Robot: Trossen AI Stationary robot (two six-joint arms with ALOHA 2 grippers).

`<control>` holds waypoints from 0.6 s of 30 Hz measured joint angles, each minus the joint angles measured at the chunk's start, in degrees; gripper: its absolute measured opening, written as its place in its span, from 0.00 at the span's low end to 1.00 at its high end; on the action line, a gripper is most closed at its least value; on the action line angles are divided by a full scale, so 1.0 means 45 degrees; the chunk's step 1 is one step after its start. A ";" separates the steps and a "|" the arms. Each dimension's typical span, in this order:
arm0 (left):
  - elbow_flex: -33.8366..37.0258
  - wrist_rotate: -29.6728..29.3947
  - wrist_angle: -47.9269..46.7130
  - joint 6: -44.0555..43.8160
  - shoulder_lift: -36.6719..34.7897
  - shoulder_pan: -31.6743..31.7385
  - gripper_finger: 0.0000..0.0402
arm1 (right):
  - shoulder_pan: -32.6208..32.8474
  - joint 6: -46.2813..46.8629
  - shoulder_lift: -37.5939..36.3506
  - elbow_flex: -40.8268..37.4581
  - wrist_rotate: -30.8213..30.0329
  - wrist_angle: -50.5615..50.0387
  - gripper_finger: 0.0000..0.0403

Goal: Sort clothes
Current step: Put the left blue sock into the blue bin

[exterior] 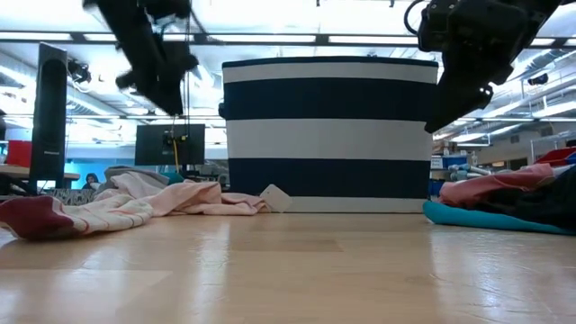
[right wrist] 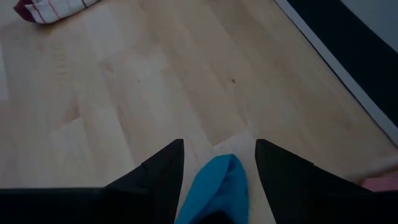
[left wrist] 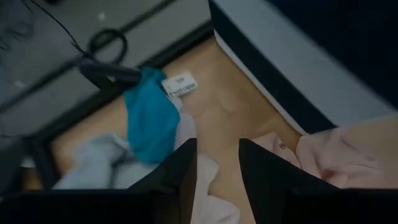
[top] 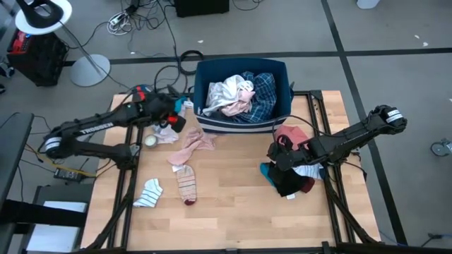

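On the worktop (top: 233,212), the left end effector (top: 171,121) hovers at about ten o'clock, just left of the bin (top: 244,123), its fingers (left wrist: 180,174) parted with nothing between them, above a teal cloth (left wrist: 151,121) and pale pieces. Below it lie a pink garment (top: 192,146), a striped sock (top: 187,185) and, at seven o'clock, a white-and-blue sock (top: 149,192). The bin, at twelve o'clock, holds white, pink and plaid clothes (top: 240,95). At three o'clock the right end effector (top: 277,156) hangs with fingers (right wrist: 158,177) half open and empty, over a teal piece (right wrist: 217,186) of a dark pile (top: 289,180) topped by a reddish-pink garment (top: 289,134).
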State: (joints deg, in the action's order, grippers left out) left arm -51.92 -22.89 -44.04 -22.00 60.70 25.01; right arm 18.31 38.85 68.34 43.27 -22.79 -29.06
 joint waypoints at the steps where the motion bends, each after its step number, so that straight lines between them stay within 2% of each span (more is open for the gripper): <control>1: 0.0375 0.0424 0.0541 0.0168 0.0032 0.0449 0.31 | -0.0001 0.0000 0.0000 0.0000 -0.0009 -0.0009 0.49; 5: 0.1404 0.1426 0.2283 0.0680 0.0375 0.2028 0.31 | -0.0010 -0.0069 0.0000 0.0000 -0.0011 -0.0011 0.49; 9: 0.1534 0.2203 0.2980 0.1353 0.1064 0.3180 0.31 | -0.0020 -0.0247 0.0000 0.0000 -0.0024 -0.0019 0.49; 18: 0.1545 0.3833 0.3693 0.1844 0.3795 0.4605 0.31 | -0.0083 -0.0307 0.0000 0.0000 -0.0024 -0.0029 0.49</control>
State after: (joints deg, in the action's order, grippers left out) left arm -44.97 -5.64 -27.42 -13.70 77.78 45.73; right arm 17.93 37.47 68.34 43.27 -22.90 -29.19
